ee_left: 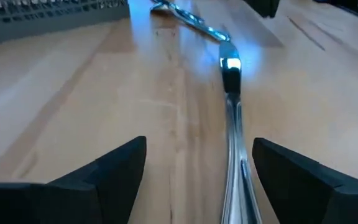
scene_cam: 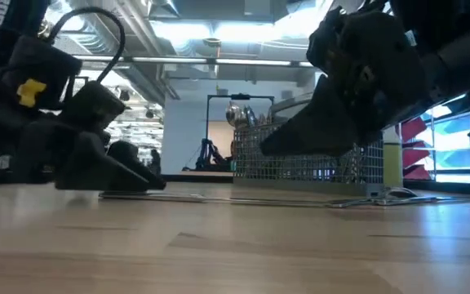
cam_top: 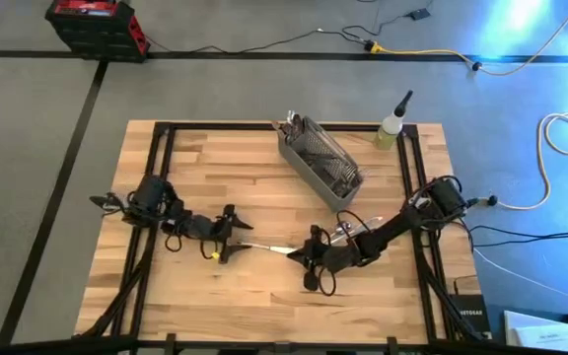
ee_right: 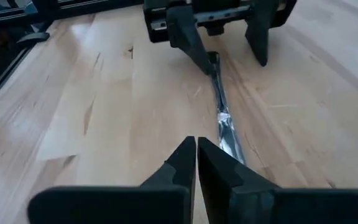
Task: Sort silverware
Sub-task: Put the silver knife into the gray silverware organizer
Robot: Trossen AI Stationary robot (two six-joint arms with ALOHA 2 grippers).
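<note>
High view shows one silver piece (cam_top: 267, 248) flat on the table (cam_top: 264, 306) between both grippers. Left gripper (cam_top: 227, 235) is spread wide around its handle; right gripper (cam_top: 309, 264) is pinched together, empty. It looks thin, stiff and slippery, so pinch mid-handle

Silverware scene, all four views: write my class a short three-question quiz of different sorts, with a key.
1. True or false: the left gripper stands open, its fingers either side of a piece of silverware lying on the table.
2. Multiple choice: the right gripper's fingers are A) wide apart, B) closed together with nothing seen between them, C) clamped on the bottle.
3. Fill in: the mesh basket sits toward the table's far edge, beside a ____ at the corner.

Key: 1 true; 2 B; 3 bottle.
</note>
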